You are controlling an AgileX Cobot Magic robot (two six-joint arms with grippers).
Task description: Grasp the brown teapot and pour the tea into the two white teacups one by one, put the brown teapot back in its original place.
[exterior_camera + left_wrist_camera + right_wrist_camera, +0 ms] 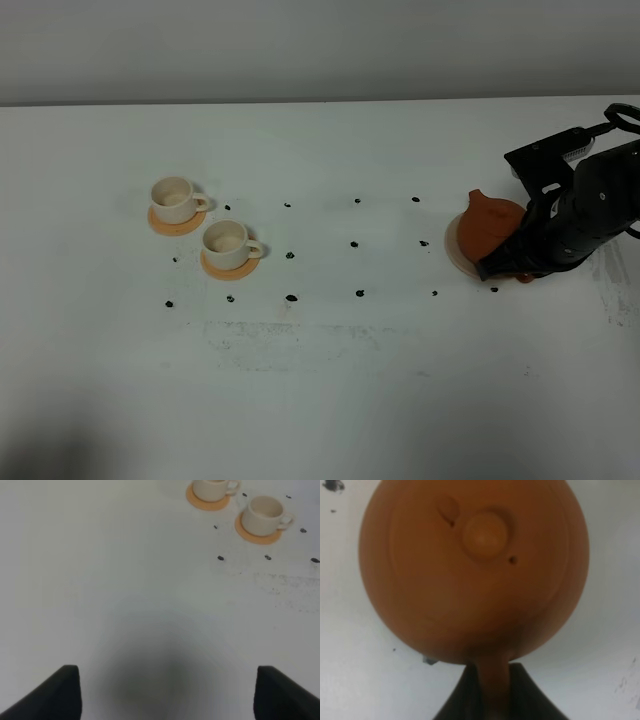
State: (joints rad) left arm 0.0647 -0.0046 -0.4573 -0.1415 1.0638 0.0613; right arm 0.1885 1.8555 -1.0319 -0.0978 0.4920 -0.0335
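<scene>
Black right arm (590,215) comes in from the right side and bends down at the wrist. Its black two-finger right gripper (506,264) sits low, jaws clamped on the loop handle of the reddish-brown clay teapot (470,580). The black left gripper (167,695) has its fingers (60,692) spread wide apart.

A white table (320,400) fills most of the view, with a plain grey wall (300,50) behind its far edge. Two round orange coasters lie on its left part, close together but apart – one (160,226) farther back, the other (214,272) nearer and to the right. Small black dots (291,298) mark the tabletop in rough rows. Faint grey scuffs (300,345) streak the surface nearer the front.
</scene>
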